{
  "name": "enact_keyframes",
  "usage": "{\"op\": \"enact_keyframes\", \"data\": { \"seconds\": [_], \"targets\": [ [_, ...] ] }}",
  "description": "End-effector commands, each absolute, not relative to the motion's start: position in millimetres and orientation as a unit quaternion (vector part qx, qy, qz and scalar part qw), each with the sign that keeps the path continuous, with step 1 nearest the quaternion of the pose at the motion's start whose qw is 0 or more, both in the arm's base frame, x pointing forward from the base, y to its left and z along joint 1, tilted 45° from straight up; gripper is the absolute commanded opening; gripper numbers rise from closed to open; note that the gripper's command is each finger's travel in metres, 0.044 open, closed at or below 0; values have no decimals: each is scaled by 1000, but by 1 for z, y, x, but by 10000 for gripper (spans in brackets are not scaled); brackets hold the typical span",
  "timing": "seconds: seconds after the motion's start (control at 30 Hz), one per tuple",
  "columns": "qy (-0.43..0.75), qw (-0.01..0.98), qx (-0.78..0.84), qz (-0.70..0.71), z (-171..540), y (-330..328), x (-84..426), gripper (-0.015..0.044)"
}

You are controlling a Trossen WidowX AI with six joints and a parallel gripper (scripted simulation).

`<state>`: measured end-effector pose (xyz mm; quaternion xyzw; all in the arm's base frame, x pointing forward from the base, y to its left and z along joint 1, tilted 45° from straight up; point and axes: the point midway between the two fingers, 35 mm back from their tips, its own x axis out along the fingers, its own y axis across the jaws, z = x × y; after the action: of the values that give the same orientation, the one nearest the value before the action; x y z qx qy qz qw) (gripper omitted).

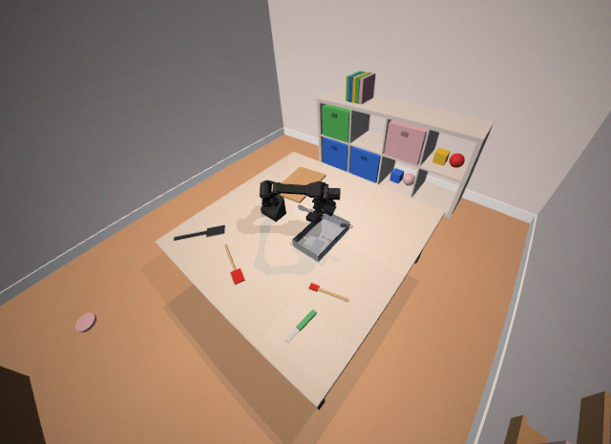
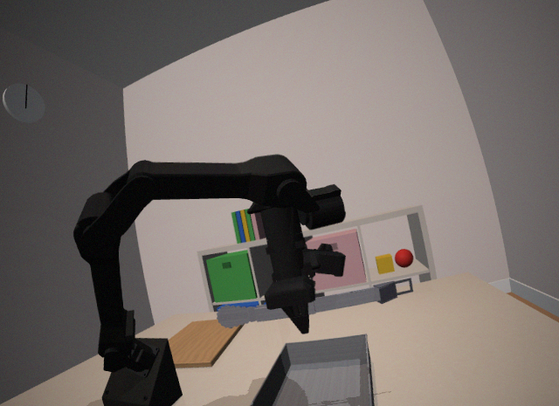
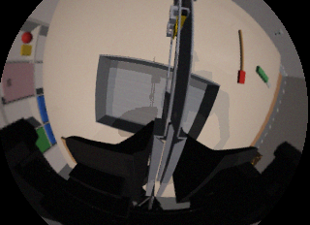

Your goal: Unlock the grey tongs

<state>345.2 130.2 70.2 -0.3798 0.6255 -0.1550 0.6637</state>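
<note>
The grey tongs are in the air, lying roughly level. Their scalloped tips point toward the arm's base side and the hinge end with its loop points away. The two arms lie close together, and a small yellow part shows near the hinge in the wrist view. My gripper points down and is shut on the tongs around mid-length. It holds them above the roasting tin. The wooden board lies flat behind the arm's base.
A black spatula, a red-headed spatula, a smaller red-headed tool and a green-handled knife lie on the table. A shelf unit with bins stands beyond the table's back edge.
</note>
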Motion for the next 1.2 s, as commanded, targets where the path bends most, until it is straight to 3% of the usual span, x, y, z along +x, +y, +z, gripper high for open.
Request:
{"op": "enact_keyframes", "data": {
  "seconds": [0.0, 0.3, 0.57, 1.17],
  "targets": [
    [629, 662, -376, -160, 77, 133, 342, -150],
    [631, 658, -381, -158, 74, 133, 341, -150],
    [640, 641, -410, -111, 44, 173, 324, -150],
    [651, 560, -512, 20, -50, 269, 237, -150]
  ]
}}
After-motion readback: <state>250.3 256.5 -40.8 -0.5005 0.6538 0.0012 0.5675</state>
